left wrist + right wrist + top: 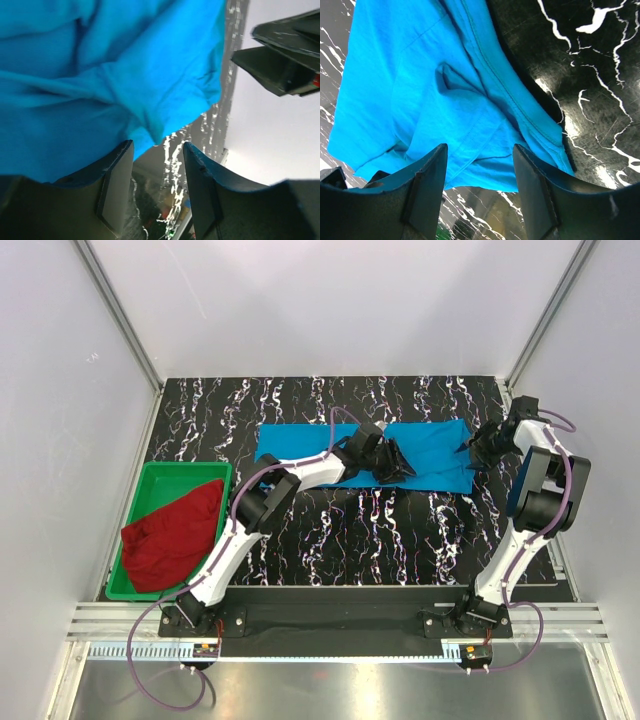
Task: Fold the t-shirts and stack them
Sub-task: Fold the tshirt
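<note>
The sky-blue t-shirt (430,452) lies as a long folded strip across the back of the marble table. My left gripper (396,464) hovers over its middle. In the left wrist view that gripper (157,150) is open, with blue cloth (100,75) just past its tips and nothing between them. My right gripper (472,454) is at the strip's right end. In the right wrist view it (480,150) is open above the hemmed edge of the blue shirt (445,85), gripping nothing. The dark red t-shirt (170,535) sits crumpled in the green bin.
The green bin (150,472) stands at the table's left edge. White walls with metal posts close in the back and both sides. The right gripper's dark fingers (280,65) show at the upper right of the left wrist view, close by.
</note>
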Available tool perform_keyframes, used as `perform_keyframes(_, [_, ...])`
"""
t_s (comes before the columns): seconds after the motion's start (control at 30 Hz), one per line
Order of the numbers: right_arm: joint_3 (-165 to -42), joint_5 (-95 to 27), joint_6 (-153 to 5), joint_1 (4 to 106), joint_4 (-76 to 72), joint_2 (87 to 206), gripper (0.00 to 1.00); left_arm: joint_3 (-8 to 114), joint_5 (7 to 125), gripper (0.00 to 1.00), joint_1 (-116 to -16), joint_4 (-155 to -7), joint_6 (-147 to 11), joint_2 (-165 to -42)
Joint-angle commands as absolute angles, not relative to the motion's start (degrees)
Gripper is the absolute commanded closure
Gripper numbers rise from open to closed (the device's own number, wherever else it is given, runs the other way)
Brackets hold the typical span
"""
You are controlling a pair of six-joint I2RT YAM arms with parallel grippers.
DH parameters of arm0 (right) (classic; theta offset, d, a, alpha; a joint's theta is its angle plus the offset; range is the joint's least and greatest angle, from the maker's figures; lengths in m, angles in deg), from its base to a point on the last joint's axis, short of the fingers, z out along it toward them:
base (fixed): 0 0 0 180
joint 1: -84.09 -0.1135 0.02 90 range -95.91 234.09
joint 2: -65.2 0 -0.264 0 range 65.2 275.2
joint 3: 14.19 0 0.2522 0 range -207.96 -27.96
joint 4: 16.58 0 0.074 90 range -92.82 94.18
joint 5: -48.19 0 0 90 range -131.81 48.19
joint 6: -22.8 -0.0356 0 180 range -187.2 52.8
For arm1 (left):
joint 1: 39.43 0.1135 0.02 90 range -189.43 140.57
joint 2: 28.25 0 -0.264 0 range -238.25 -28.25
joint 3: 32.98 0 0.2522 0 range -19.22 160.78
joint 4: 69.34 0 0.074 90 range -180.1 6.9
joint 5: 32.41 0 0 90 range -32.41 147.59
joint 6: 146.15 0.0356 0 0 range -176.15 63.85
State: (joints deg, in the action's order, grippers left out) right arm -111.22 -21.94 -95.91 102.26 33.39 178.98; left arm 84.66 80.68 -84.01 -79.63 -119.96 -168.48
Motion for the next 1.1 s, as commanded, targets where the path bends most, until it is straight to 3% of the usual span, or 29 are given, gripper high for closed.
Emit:
perform_keyframes(0.0, [-113.3, -20.72, -95.33, 102.63, 32.95, 179.55, 0.38, 87.04, 77.54, 0.5, -84.43, -80.37, -118.46, -166.77])
perform_keyframes(0.4, [-112.95, -20.46, -95.59, 102.72, 32.78, 180.25, 0.38, 93.54, 79.38, 0.58, -85.22, -80.46, -120.48, -172.3])
perform_keyframes(0.67, [-111.63, -19.58, -95.59, 102.72, 32.34, 180.34, 0.4, 93.64, 81.4, 0.87, -84.96, -77.92, -121.54, -171.43])
perform_keyframes(0.97, [-108.2, -16.94, -98.14, 102.81, 28.74, 180.51, 0.6, 91.88, 83.86, 0.92, -83.29, -70.71, -129.01, -170.73])
perform_keyframes(1.07, [-108.64, -16.5, -99.19, 102.89, 27.95, 181.74, 0.62, 91.61, 83.78, 0.93, -82.58, -70.35, -129.19, -170.38])
